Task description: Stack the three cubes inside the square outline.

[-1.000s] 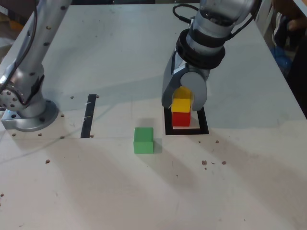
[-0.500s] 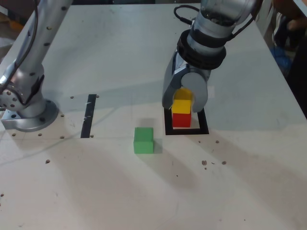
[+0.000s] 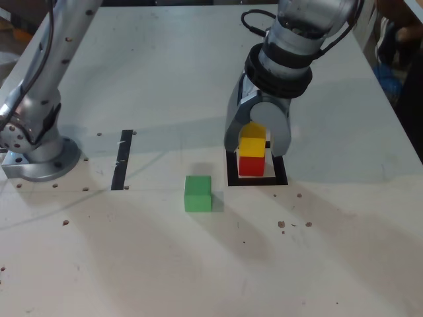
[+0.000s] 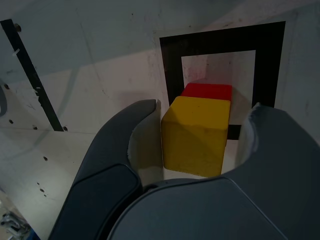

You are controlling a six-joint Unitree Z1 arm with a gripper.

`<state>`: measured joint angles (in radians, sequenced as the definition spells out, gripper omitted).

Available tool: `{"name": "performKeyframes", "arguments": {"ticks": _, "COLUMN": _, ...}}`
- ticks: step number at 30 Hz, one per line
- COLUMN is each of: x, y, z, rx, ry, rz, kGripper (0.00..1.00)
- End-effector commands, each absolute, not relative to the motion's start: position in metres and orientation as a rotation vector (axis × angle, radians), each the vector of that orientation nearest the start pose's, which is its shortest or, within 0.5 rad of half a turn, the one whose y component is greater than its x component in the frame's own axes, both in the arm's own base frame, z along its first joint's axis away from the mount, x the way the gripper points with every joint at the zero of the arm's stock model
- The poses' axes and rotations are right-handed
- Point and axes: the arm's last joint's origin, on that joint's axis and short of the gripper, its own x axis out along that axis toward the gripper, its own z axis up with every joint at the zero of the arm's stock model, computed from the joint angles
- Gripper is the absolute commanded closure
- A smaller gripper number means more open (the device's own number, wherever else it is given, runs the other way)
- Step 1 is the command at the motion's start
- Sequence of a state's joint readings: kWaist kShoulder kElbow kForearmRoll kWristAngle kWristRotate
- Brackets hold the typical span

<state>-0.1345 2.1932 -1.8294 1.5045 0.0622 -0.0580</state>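
The yellow cube (image 3: pixel 252 146) rests on the red cube (image 3: pixel 250 166), and both stand inside the black square outline (image 3: pixel 281 179). My gripper (image 3: pixel 256 140) straddles the yellow cube from above, open, its fingers apart on either side. In the wrist view a small gap shows only between the right pad and the yellow cube (image 4: pixel 197 135); the red cube (image 4: pixel 207 91) peeks out beneath it within the square outline (image 4: pixel 220 42). The green cube (image 3: pixel 197 193) sits alone on the table, toward the exterior view's left of the outline and a little nearer the camera.
A thin black tape strip (image 3: pixel 122 158) lies toward the exterior view's left, close to the arm's round metal base (image 3: pixel 36 155). A person's dark clothing (image 3: pixel 403 46) shows at the table's right edge. Small specks dot the white tabletop (image 3: pixel 198 264).
The fingers have spread apart off one of the yellow cube's sides and the wrist has risen slightly. The red and yellow cubes have shifted slightly to the exterior view's right; the green cube has not moved.
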Motion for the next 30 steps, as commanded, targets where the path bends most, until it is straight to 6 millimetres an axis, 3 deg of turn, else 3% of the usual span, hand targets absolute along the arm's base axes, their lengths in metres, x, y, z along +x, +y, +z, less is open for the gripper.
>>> {"name": "performKeyframes", "arguments": {"ticks": 1, "x": 0.387, "y": -0.048, "z": 0.254, "rx": 0.15, "ry": 1.858, "rz": 0.012, "kGripper": 0.01}}
{"name": "performKeyframes", "arguments": {"ticks": 7, "x": 0.366, "y": -0.044, "z": 0.286, "rx": 0.172, "ry": 1.816, "rz": 0.041, "kGripper": 0.01}}
{"name": "performKeyframes", "arguments": {"ticks": 10, "x": 0.34, "y": -0.04, "z": 0.306, "rx": 0.18, "ry": 1.802, "rz": 0.038, "kGripper": 0.01}}
{"name": "performKeyframes", "arguments": {"ticks": 13, "x": 0.315, "y": -0.039, "z": 0.313, "rx": 0.183, "ry": 1.814, "rz": 0.019, "kGripper": 0.01}}
{"name": "performKeyframes", "arguments": {"ticks": 23, "x": 0.257, "y": -0.065, "z": 0.286, "rx": 0.138, "ry": 1.824, "rz": -0.069, "kGripper": 0.01}}
{"name": "performKeyframes", "arguments": {"ticks": 30, "x": 0.261, "y": -0.103, "z": 0.267, "rx": 0.118, "ry": 1.782, "rz": -0.072, "kGripper": 0.0}}
